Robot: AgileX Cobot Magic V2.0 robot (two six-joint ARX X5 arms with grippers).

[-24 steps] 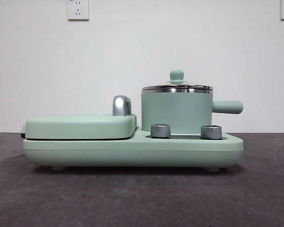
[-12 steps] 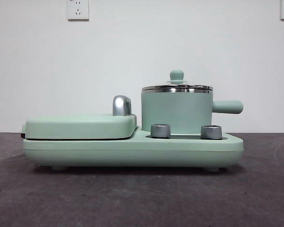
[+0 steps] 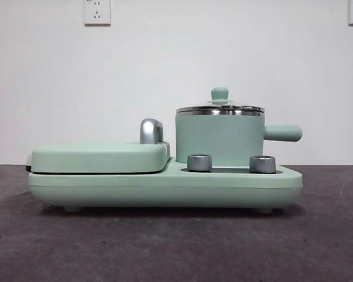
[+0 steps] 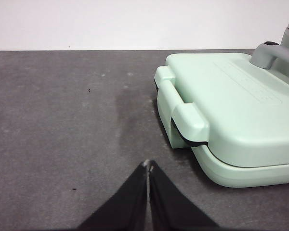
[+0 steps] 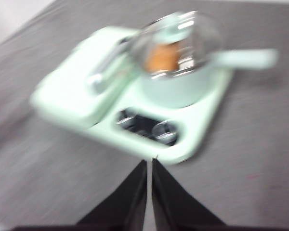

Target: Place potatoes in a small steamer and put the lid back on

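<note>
The small mint-green steamer stands on the right of the green appliance base, its side handle pointing right. The glass lid with its green knob sits on it. In the blurred right wrist view the orange-brown potato shows through the lid, inside the steamer. My right gripper is shut and empty, high above and in front of the appliance. My left gripper is shut and empty, low over the table beside the griddle's end.
A flat green hinged griddle with a chrome handle takes the left of the base; it also shows in the left wrist view. Two steel dials sit in front of the steamer. Dark table all around.
Nothing has moved in the front view over the last second.
</note>
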